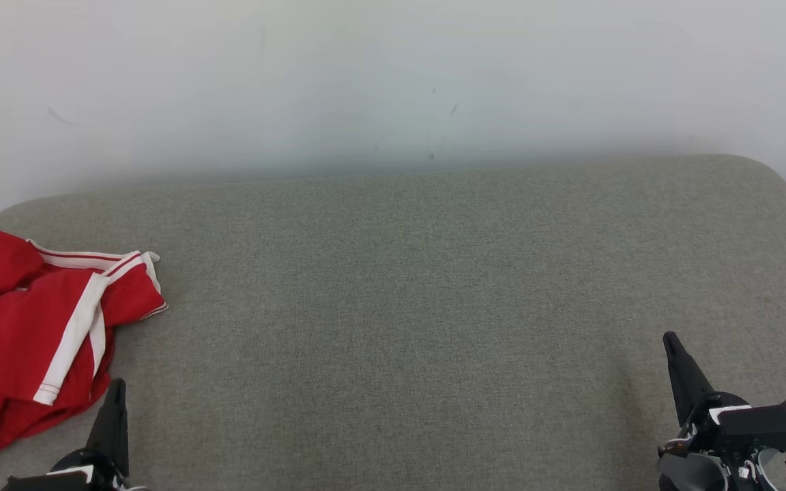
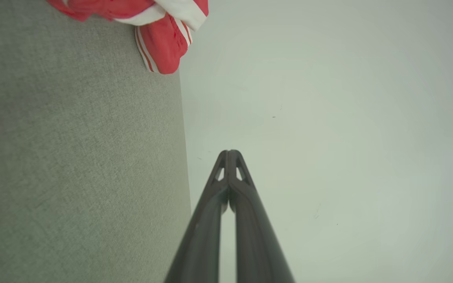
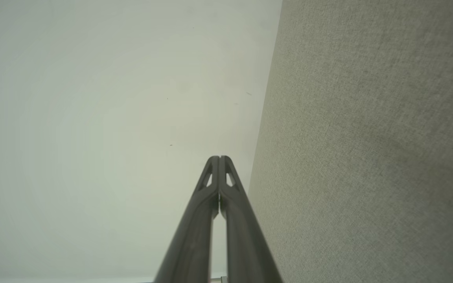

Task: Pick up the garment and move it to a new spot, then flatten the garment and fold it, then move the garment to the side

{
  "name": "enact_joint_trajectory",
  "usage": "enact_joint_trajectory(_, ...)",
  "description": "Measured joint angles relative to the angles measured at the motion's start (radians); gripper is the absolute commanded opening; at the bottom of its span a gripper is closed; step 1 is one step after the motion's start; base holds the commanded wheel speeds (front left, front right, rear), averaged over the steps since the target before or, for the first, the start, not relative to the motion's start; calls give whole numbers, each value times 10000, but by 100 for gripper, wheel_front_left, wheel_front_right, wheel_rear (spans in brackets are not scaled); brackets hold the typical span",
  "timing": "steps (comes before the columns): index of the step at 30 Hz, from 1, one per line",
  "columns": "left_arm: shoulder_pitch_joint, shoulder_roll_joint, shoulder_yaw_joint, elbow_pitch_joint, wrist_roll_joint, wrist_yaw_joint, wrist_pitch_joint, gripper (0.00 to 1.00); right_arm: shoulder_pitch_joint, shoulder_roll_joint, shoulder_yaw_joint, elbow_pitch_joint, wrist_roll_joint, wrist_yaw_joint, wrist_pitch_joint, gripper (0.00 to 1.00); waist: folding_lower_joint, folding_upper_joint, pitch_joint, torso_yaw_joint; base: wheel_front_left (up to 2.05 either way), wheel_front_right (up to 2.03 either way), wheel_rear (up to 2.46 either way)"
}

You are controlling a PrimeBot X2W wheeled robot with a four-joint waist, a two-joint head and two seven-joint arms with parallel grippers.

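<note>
The grey fabric-covered bench (image 1: 400,307) took up most of the head view. Its broad middle lay bare, which looked like the room needed for spreading cloth flat. Behind it rose a white wall (image 1: 393,75) with a few faint specks.

The garment (image 1: 31,327), red with white stripes, lay in a crumpled heap at the bench's far left, near the rounded back corner. Bunched and unfolded as it was, the pick-up appeared not yet begun. The edge of the head view cut off its left part, and its own folds hid the hems and openings. Neither its full extent nor what kind of garment it was could be told.

The right end effector (image 1: 671,341) sat low at the near right, well apart from the cloth. Its fingers were pressed together at the tip and held nothing. The left end effector (image 1: 118,387) sat low at the near left, just beside the heap's near edge, likewise closed and empty. The left wrist view showed its tip clear of the cloth. Both seemed parked in a resting pose, and the left was better placed for a first reach. Most of both arms fell outside the head view.
</note>
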Motion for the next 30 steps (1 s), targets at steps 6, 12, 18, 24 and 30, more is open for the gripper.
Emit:
enact_joint_trajectory(6, 0, 0, 0, 0, 0, 0, 0, 0, 0, 0, 0, 0, 0, 0, 0, 0, 0, 0, 0, 0, 0, 0, 0)
enact_joint_trajectory(12, 0, 0, 0, 0, 0, 0, 0, 0, 0, 0, 0, 0, 0, 0, 0, 0, 0, 0, 0, 0, 0, 0, 0)
enact_joint_trajectory(18, 0, 0, 0, 0, 0, 0, 0, 0, 0, 0, 0, 0, 0, 0, 0, 0, 0, 0, 0, 0, 0, 0, 0)
enact_joint_trajectory(24, 0, 0, 0, 0, 0, 0, 0, 0, 0, 0, 0, 0, 0, 0, 0, 0, 0, 0, 0, 0, 0, 0, 0)
enact_joint_trajectory(30, 0, 0, 0, 0, 0, 0, 0, 0, 0, 0, 0, 0, 0, 0, 0, 0, 0, 0, 0, 0, 0, 0, 0)
